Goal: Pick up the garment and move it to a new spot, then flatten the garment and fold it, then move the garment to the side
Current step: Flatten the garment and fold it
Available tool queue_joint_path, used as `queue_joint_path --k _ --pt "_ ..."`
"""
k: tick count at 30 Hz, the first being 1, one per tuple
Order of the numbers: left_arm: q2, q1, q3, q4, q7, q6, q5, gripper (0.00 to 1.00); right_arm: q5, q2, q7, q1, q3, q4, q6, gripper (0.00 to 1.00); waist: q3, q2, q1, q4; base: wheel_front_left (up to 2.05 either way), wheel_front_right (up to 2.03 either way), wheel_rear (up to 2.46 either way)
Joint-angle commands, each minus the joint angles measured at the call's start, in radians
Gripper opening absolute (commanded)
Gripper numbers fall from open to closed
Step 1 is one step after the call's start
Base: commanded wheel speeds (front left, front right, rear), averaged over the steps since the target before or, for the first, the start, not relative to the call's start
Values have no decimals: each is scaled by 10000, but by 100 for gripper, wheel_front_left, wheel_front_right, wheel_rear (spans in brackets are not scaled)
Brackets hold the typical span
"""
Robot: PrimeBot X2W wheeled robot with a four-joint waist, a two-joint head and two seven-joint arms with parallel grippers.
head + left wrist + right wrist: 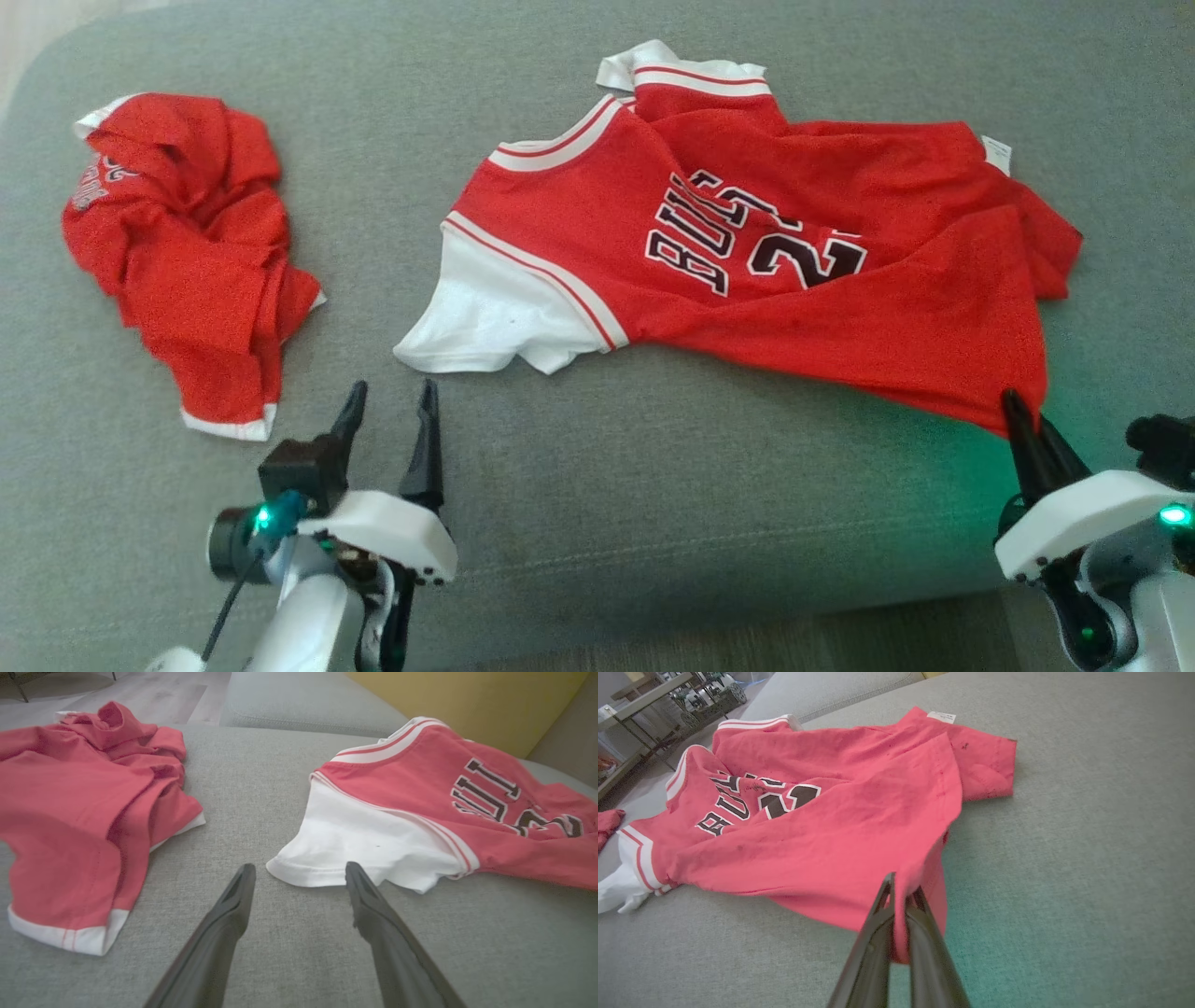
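A: Item one, the task's thing?

B: Red short-sleeved basketball jersey with white sleeves and black lettering (pixel 747 243), spread loosely on the grey fabric couch cushion (pixel 653 485). Its long axis runs side to side across the robot's front: collar and sleeves toward its left, hem toward its right.

A: Right end effector (pixel 1022 411)?

B: Clenched on the near red hem corner (pixel 971 397), cloth pinched between the two dark fingers.

A: Left end effector (pixel 393 385)?

B: Released, fingers spread, holding nothing. The near white sleeve (pixel 485 317) lies just ahead of its tips and a little to their right, close but apart.

A: So the next move turns on that?

B: I'd say so. The left arm is the nearer one to that sleeve; a short reach forward would meet its edge.

A: Anything else?

B: One crumpled red garment with white trim (pixel 187 252), well apart, further left.
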Motion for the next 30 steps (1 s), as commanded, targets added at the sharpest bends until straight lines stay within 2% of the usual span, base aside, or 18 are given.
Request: queue_joint_path --k 1,6,12,30 --pt "37 -644 468 -10 -53 -48 122 100 -291 -75 124 -91 -32 -269 -2 0 98 0 0 -151 0 0 0" --pt "114 -1148 664 661 -53 -213 505 100 -650 174 277 -196 -363 -141 -2 0 350 0 0 -373 0 0 0" --pt "308 -1764 357 1550 -53 -570 1112 100 -840 348 247 -469 -493 -35 -2 0 633 0 0 -466 0 0 0" --pt "375 -2620 279 3018 -53 -540 1547 100 -946 467 123 -801 -442 291 -2 0 851 0 0 -551 0 0 0"
